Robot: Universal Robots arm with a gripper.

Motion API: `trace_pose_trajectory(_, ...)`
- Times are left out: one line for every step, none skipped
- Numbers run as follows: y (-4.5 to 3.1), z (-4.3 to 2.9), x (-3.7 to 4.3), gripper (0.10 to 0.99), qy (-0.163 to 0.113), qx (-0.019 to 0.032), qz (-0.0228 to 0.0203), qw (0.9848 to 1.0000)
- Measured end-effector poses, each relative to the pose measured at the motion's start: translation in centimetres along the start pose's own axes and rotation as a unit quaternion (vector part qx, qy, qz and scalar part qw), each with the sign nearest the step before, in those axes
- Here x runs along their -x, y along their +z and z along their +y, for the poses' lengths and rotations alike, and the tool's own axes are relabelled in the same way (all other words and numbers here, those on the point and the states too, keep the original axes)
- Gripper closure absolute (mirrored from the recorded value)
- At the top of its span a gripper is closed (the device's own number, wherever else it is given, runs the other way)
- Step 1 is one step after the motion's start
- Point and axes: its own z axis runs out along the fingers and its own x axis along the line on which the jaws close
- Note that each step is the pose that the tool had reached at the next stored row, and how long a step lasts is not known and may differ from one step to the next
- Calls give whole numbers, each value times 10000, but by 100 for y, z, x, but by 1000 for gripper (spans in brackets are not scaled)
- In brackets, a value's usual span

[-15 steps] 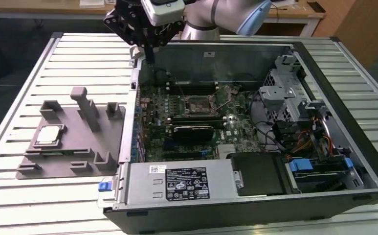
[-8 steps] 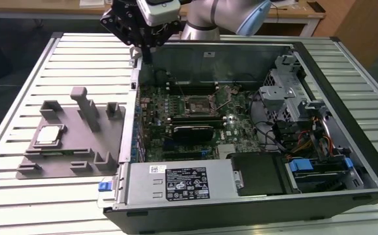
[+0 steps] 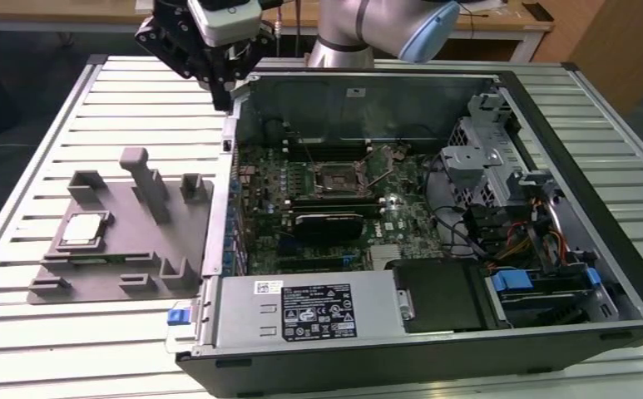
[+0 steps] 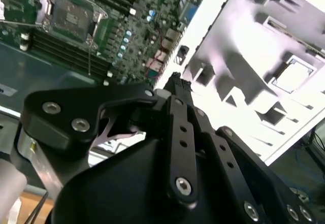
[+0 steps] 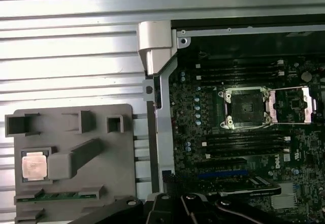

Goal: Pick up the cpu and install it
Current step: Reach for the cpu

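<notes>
1. Gripper [image 3: 224, 98] state: clenched on nothing. In the second wrist view its tips [image 4: 176, 82] meet in a single point with no gap to be seen.
2. It hangs high over the far corner of the computer case [image 3: 366, 100], right above the wall that faces the slatted table [image 3: 155, 116].
3. The cpu [image 3: 84, 229] lies flat, silver top up, in a square pocket of the grey fixture plate [image 3: 111, 266]. The plate sits on the table outside the case, on the exterior view's left. The first wrist view shows the chip [image 5: 34, 165] seated in that pocket, untouched.
4. The key relation: in the exterior view the cpu lies at about seven o'clock from the gripper, well apart from it and lower. The plate's tall post [image 3: 144, 179] stands between them, close to the direct line.
5. The chip is square, so I judge that no long axis governs the grasp; only its flat edges against the pocket walls matter.
6. The open socket [image 3: 336, 176] on the motherboard lies at roughly four o'clock from the gripper. In the first wrist view its frame [image 5: 245, 107] is bare and its retaining lid is swung aside.
7. Progress, as I judge it: pick-up not yet made and the socket unfilled.
</notes>
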Motion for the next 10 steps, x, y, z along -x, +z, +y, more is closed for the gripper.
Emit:
trace_pose_trajectory(1, -1, -17, 980, 0, 0, 0, 10000)
trace_pose_trajectory(1, -2, -35, 980, 0, 0, 0, 10000)
trace_pose_trajectory(2, -4, -53, 980, 1, 0, 1, 10000)
trace_pose_trajectory(4, -5, -72, 980, 1, 0, 0, 10000)
trace_pose_trajectory(5, -7, -91, 980, 1, 0, 0, 10000)
trace_pose_trajectory(6, -9, -112, 980, 1, 0, 0, 10000)
trace_pose_trajectory(7, -10, -132, 980, 1, 0, 0, 10000)
trace_pose_trajectory(8, -12, -151, 980, 1, 0, 0, 10000)
trace_pose_trajectory(9, -13, -169, 980, 1, 0, 0, 10000)
trace_pose_trajectory(10, -15, -187, 980, 1, 0, 0, 10000)
